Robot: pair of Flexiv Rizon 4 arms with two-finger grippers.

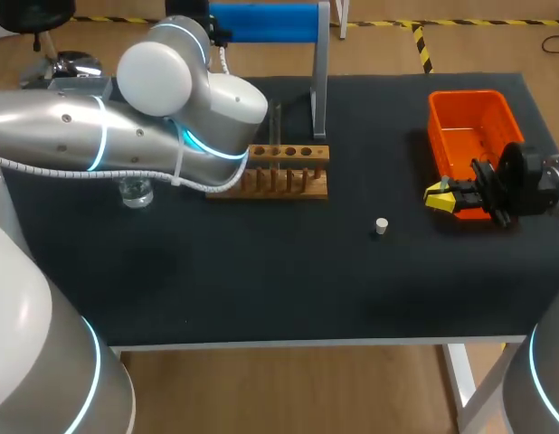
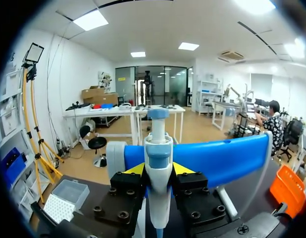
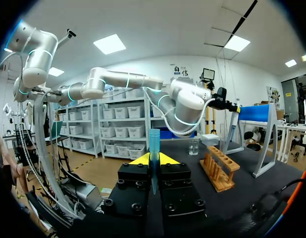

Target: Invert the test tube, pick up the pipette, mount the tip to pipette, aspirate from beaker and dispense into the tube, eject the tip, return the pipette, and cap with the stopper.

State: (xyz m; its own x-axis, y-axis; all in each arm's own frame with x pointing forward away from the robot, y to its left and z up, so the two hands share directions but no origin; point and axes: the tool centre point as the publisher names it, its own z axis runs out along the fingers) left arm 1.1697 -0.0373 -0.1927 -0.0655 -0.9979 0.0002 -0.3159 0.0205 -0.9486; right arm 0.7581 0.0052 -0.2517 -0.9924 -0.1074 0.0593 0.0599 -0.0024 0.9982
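Note:
In the left wrist view a white and blue pipette (image 2: 158, 144) stands upright between my left gripper's (image 2: 158, 171) yellow tips, which press on its body from both sides. It hangs against the blue bar of the pipette stand (image 2: 222, 158). From the head view my left arm (image 1: 198, 117) covers that gripper at the table's back. My right gripper (image 1: 450, 197) hovers beside the orange bin (image 1: 460, 113), shut on a bluish pipette tip (image 3: 154, 141) held upright. The wooden rack (image 1: 287, 172), the beaker (image 1: 135, 192) and the small white stopper (image 1: 381, 226) rest on the table.
A box of tips (image 2: 64, 199) sits on the table beside my left gripper. The pipette stand (image 1: 320, 81) rises behind the rack. The orange bin stands at the back right. Bare dark tabletop (image 1: 261, 280) stretches along the front.

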